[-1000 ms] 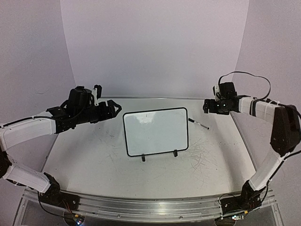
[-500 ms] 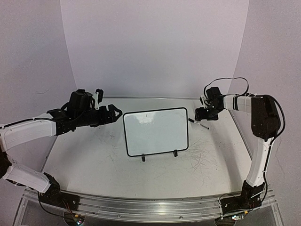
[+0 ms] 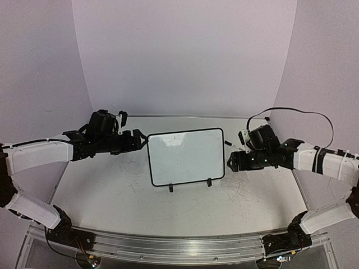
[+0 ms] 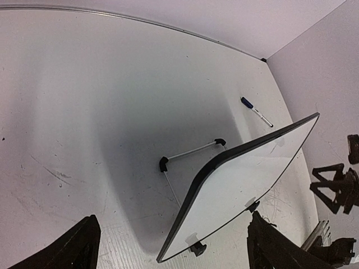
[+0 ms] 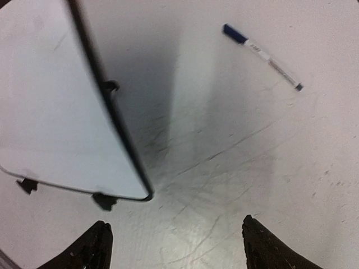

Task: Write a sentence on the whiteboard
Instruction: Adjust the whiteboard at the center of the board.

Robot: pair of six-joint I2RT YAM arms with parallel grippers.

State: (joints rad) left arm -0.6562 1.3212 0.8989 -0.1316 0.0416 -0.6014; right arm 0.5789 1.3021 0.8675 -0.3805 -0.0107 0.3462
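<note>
Whiteboard [image 3: 186, 158] leans back on its wire stand [image 4: 193, 150] in the middle of the table [image 3: 112, 190], with only faint grey marks [image 3: 171, 142] on its face. The left hand [image 3: 138, 140] is near its left edge, the right hand [image 3: 231, 163] just beside its right edge; both have fingers wide apart. A blue-capped marker [image 3: 237, 148] lies on the table beyond the right hand.

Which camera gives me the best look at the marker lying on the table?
The right wrist view: the marker lies whole and large, blue cap and tip both clear. The left wrist view shows it small, beyond the whiteboard. The top view shows only a thin sliver beside the board's right edge.
</note>
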